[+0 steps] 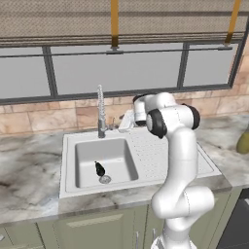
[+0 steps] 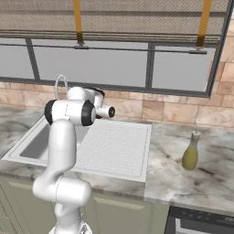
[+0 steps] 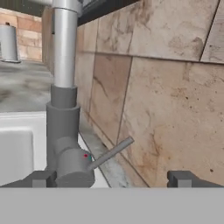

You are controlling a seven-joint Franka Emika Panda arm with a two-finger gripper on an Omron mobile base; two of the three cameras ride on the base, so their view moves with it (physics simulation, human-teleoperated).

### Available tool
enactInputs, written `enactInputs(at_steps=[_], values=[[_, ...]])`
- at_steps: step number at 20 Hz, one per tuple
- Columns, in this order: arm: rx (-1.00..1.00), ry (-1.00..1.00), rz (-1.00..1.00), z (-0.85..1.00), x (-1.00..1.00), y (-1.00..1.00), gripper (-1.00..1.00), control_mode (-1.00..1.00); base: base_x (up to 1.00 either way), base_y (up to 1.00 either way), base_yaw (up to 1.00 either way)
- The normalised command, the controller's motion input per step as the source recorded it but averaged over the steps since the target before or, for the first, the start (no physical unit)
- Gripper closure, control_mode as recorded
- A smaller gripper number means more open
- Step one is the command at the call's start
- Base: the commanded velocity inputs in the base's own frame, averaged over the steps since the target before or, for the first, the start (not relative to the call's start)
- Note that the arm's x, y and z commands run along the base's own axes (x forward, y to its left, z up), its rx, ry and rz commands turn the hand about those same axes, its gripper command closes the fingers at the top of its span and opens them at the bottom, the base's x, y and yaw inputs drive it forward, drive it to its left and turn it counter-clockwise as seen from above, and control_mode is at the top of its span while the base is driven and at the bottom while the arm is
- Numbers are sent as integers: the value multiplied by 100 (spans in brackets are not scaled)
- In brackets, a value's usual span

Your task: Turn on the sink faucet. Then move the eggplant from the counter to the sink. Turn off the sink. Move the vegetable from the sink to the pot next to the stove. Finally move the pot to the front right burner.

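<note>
Closing in: you're at the turn-off step; eggplant (image 1: 99, 168) lies in the sink (image 1: 146, 160).
Fingers: released, gripper (image 3: 113, 178) straddling the faucet (image 3: 64, 131) lever (image 3: 111, 152).
Next: nudge that lever sideways.

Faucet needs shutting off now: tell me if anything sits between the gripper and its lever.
Nothing visible does. The open gripper is right at the faucet, its lever lying between the fingertips with bare wall behind.

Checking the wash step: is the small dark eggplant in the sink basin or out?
In: the small dark purple-black eggplant lies on the white sink's basin floor beside the round metal drain.
</note>
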Motion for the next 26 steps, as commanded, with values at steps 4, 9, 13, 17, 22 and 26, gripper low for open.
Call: enactInputs(at_steps=[4, 9, 13, 17, 22, 26], values=[[0, -7, 0, 18, -47, -5, -100, -100, 0, 0, 0], [0, -5, -3, 39, -66, 0, -100, -100, 0, 0, 0], [0, -1, -5, 49, -65, 0, -100, -100, 0, 0, 0], [0, 0, -6, 48, -64, 0, -100, -100, 0, 0, 0], [0, 0, -7, 42, -63, 0, -100, -100, 0, 0, 0], [-2, 7, -9, 40, -61, 0, -100, -100, 0, 0, 0]])
